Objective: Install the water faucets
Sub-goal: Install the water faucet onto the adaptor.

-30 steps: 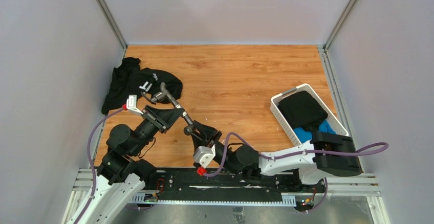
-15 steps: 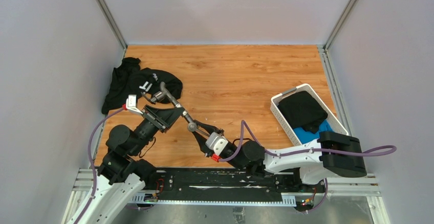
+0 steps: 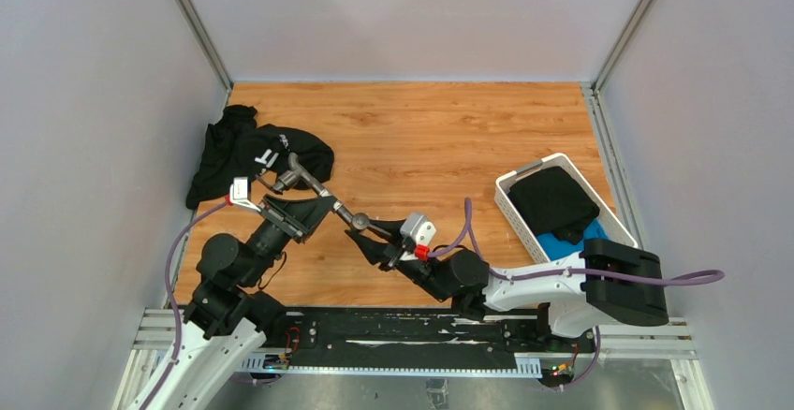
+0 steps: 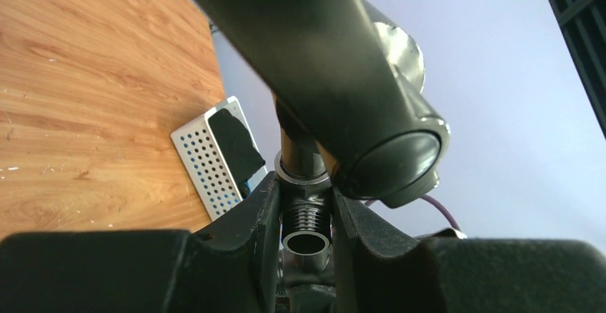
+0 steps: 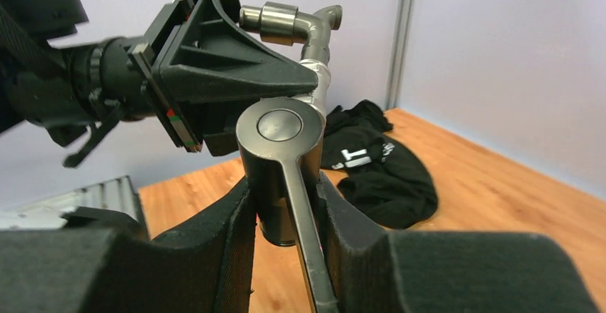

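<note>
**While Two Grippers Share One Faucet, the Joint Hangs Over Bare Wood**

As both arms meet just to the near right of the black garment (image 3: 253,153), the dark-grey faucet (image 3: 348,216) hangs between them, clear of the wooden table (image 3: 449,139). The left gripper (image 3: 323,202) is clenched on the faucet's threaded stub (image 4: 306,216), one finger (image 4: 246,213) on each side of it below a nut. The right gripper (image 3: 367,232) is clamped round the handle cylinder (image 5: 275,163). The thin lever handle (image 5: 301,245) runs down between its fingers (image 5: 229,234), and the elbow pipe (image 5: 318,27) rises behind, toward the garment.

Whether the pieces are fully seated in one another cannot be told from any view.

The weak point, on this evidence, is the joint itself. With each arm gripping a different end of one rigid part, any push or turn that is off the axis could cross the threads or jam them. It could also lever the round cylinder out of the right gripper's smooth pads. The left grip is on a narrow threaded neck, so a twisting load there may let the stub spin or slide instead of tightening.

A dropped piece would strike the wood beside the garment. It could roll, but the white basket (image 3: 517,206), well to the garment's right, looks too distant to catch it.
</note>
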Controlling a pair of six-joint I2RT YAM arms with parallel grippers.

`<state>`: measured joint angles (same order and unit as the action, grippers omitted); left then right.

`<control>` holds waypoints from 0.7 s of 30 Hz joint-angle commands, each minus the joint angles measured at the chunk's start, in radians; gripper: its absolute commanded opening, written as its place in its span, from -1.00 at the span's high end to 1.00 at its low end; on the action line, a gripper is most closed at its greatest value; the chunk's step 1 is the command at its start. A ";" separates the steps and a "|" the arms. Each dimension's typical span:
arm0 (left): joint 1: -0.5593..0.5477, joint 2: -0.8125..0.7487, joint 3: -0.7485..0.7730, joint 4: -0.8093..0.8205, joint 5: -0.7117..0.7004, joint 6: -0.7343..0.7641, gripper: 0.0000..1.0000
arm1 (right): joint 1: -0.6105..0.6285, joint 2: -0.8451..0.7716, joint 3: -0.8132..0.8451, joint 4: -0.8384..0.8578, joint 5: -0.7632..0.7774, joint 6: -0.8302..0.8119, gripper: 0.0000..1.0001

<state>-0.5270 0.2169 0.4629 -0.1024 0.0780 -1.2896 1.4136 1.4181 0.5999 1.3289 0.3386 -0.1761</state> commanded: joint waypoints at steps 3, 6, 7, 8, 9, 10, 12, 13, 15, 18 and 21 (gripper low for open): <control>-0.008 -0.062 -0.028 0.065 0.002 0.018 1.00 | -0.076 -0.015 0.001 0.165 0.095 0.310 1.00; -0.008 -0.074 -0.040 0.079 -0.004 0.022 1.00 | -0.098 -0.008 -0.006 0.170 0.075 0.417 1.00; -0.008 -0.079 -0.044 0.086 -0.006 0.022 1.00 | -0.100 -0.004 -0.006 0.177 0.067 0.433 1.00; -0.008 -0.083 -0.049 0.094 -0.009 0.022 1.00 | -0.100 0.000 -0.005 0.180 0.064 0.445 1.00; -0.008 -0.088 -0.054 0.097 -0.010 0.023 1.00 | -0.103 0.004 -0.005 0.182 0.063 0.462 1.00; -0.008 -0.094 -0.058 0.097 -0.014 0.024 1.00 | -0.109 0.010 -0.007 0.189 0.061 0.486 1.00; -0.007 -0.110 -0.065 0.097 -0.029 0.039 1.00 | -0.133 0.018 -0.014 0.201 0.052 0.566 1.00; -0.008 -0.119 -0.067 0.097 -0.036 0.046 1.00 | -0.147 0.021 -0.019 0.204 0.042 0.609 1.00; -0.007 -0.137 -0.076 0.131 -0.039 0.067 1.00 | -0.171 0.024 -0.023 0.204 0.023 0.692 1.00; -0.008 -0.157 -0.093 0.153 -0.031 0.082 1.00 | -0.197 0.012 -0.024 0.169 0.004 0.779 1.00; -0.008 -0.161 -0.114 0.227 0.005 0.087 1.00 | -0.242 -0.027 -0.022 0.077 -0.036 0.904 1.00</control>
<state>-0.5270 0.0898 0.3584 -0.0166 0.0219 -1.2613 1.2755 1.4490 0.5785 1.3815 0.2073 0.5220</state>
